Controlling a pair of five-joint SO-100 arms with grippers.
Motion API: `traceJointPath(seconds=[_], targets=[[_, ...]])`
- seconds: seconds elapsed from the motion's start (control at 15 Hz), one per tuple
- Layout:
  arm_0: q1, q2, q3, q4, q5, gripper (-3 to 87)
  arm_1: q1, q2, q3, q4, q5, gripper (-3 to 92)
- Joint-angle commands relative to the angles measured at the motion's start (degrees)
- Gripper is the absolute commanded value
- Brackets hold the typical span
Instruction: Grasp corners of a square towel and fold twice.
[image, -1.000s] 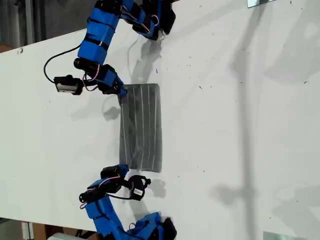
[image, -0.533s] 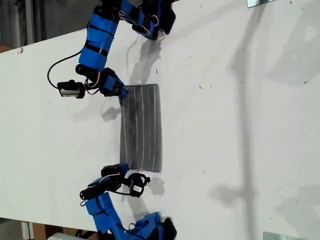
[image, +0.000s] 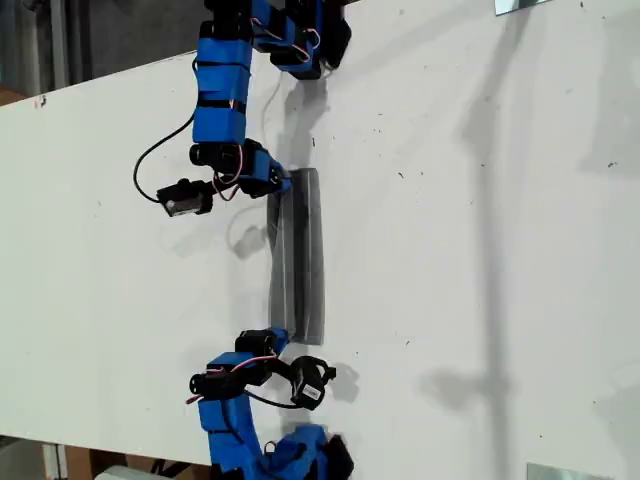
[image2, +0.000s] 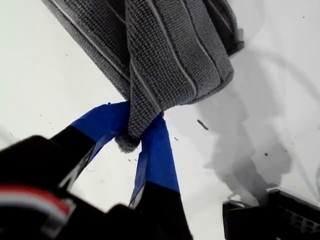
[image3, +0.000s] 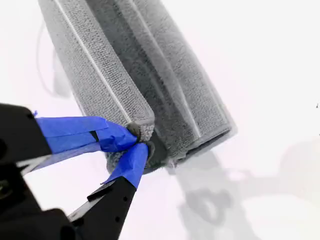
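Biggest thing first: the flat white table gives zero grip, so the bottom layer of cloth can slide if either arm pulls unevenly. That's my main worry here.

The grey square soft towel with thin white stripes sits a bit toward 9 o'clock from the middle of the exterior view. It's bunched into a narrow strip running 12 to 6 o'clock, with one arm reaching in from 12 o'clock and another arm from 6 o'clock. I can't tell from the wrist views which one is first or second.

What could go wrong, my guess:
- if one end gets ahead of the other, the fold lands skewed and the edges won't line up
- the lifted layer looks rolled rather than flat, so it may set down with a lump or wrinkle
- the pinches are shallow, right at the tips, so a tug could pop the cloth out

My first gripper, the blue-taped one, is clamped on one rounded grey corner, with the fabric draping away from the jaws. My second gripper is pinched tight on another corner, right against the end of the rolled strip. In both, the towel sits between the fingertips, not beside them.
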Motion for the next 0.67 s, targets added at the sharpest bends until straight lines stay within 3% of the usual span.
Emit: traceJointPath(seconds=[0.0, 0.33, 0.4, 0.47, 0.6], targets=[[3.3, 2.5, 1.3, -0.4, -3.0, -0.2, -2.1, 1.0, 0.9, -0.2, 1.7, 0.0], [4.7, 2.5, 5.9, -3.9, -5.2, 0.0, -4.0, -1.1, 3.3, -3.5, 3.7, 3.2], [4.4, 2.4, 4.7, -2.6, -4.3, 5.0, -4.0, -0.9, 3.3, -3.5, 3.9, 19.8], [4.0, 2.3, 3.0, -1.0, -3.4, 19.3, -3.9, -0.4, 3.3, -3.2, 3.7, 27.1], [2.6, 2.3, -1.2, 2.9, -1.8, 35.2, -2.1, 1.7, 2.8, -1.8, 3.0, 36.7]])
